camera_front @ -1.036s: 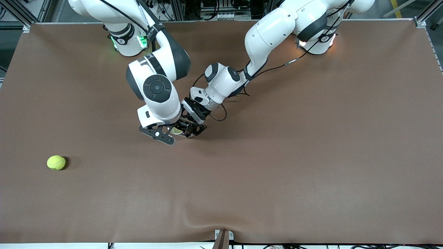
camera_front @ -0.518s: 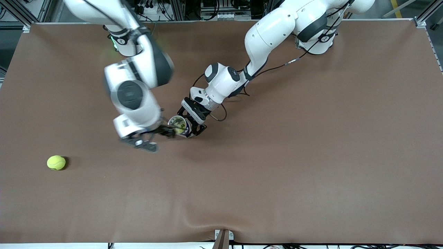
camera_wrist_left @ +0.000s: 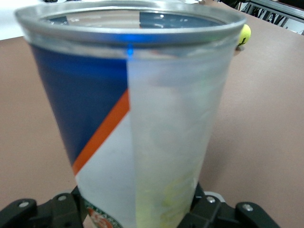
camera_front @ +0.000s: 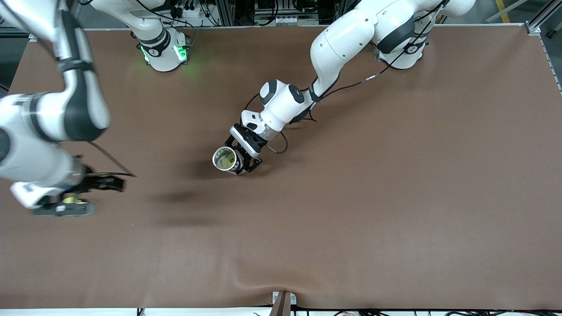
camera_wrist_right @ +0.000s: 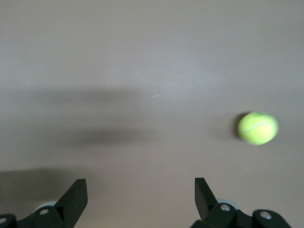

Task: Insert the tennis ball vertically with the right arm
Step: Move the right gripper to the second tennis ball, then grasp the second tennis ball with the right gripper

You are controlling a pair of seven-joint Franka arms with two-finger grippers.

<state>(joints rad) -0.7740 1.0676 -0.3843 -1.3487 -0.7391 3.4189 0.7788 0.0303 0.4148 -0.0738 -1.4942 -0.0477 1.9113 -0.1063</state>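
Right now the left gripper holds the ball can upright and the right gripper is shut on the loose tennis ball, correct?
Not quite. The right gripper is open above the table, and the tennis ball lies loose, as the right wrist view shows. The left gripper does hold the ball can upright.

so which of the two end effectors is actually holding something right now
The left end effector, shut on the ball can at mid-table. The right end effector is open and empty above the loose tennis ball.

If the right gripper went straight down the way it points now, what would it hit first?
Probably bare table: the open right gripper points at the brown surface, with the tennis ball off to one side of its line.
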